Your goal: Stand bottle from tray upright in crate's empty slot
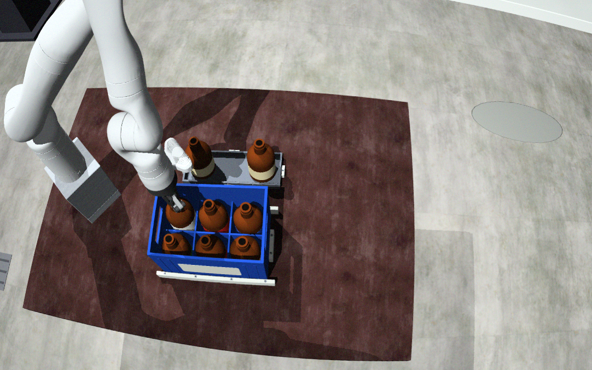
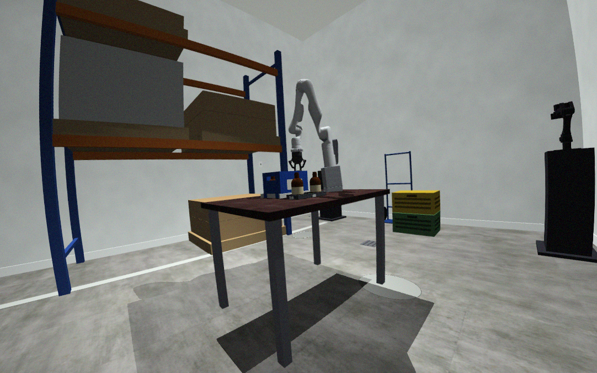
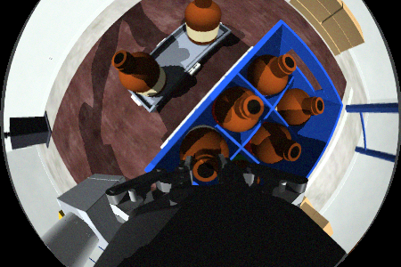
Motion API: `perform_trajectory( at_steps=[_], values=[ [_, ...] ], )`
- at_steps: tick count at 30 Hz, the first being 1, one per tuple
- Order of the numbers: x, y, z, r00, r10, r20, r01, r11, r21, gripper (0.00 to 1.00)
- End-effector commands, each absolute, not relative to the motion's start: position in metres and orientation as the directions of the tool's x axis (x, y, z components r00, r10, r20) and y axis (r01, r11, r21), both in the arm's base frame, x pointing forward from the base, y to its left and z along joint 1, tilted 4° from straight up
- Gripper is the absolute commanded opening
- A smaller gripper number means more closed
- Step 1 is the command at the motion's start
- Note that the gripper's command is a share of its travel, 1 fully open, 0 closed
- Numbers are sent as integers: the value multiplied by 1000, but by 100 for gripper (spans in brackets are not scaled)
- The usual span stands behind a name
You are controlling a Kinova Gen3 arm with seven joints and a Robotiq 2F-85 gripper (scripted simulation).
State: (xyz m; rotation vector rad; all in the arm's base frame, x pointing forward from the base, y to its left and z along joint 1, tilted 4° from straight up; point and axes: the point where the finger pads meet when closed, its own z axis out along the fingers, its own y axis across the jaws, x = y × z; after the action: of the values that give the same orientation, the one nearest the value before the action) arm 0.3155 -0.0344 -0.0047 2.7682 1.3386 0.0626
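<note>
Tool (image 1: 176, 205) of my arm was clamped on the brown glass bottle's (image 1: 180, 215) neck, in the blue plastic crate's (image 1: 209, 266) upper-left slot, below the grey tray (image 1: 229, 163).

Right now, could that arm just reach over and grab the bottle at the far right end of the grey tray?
Probably not yet. The gripper is shut on a bottle in the crate's corner slot, so it must let go first. Otherwise the tray bottle stands in the open from above.
</note>
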Motion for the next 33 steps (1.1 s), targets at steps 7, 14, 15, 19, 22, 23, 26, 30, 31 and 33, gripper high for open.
perform_trajectory(
  at_steps=[7, 14, 15, 19, 22, 23, 26, 30, 31, 33],
  values=[
    [315, -35, -8, 622, 783, 7, 781, -620, 77, 0],
    [316, -35, -11, 622, 783, 7, 781, -620, 77, 0],
    [316, -35, -11, 622, 783, 7, 781, -620, 77, 0],
    [316, -35, -13, 622, 783, 7, 781, -620, 77, 0],
    [316, -35, -14, 622, 783, 7, 781, -620, 77, 0],
    [316, -35, -14, 622, 783, 7, 781, -620, 77, 0],
    [316, -35, -15, 622, 783, 7, 781, -620, 77, 0],
    [316, -36, -17, 622, 783, 7, 781, -620, 77, 0],
    [316, -36, -17, 622, 783, 7, 781, -620, 77, 0],
    [316, -36, -18, 622, 783, 7, 781, -620, 77, 0]
  ],
)
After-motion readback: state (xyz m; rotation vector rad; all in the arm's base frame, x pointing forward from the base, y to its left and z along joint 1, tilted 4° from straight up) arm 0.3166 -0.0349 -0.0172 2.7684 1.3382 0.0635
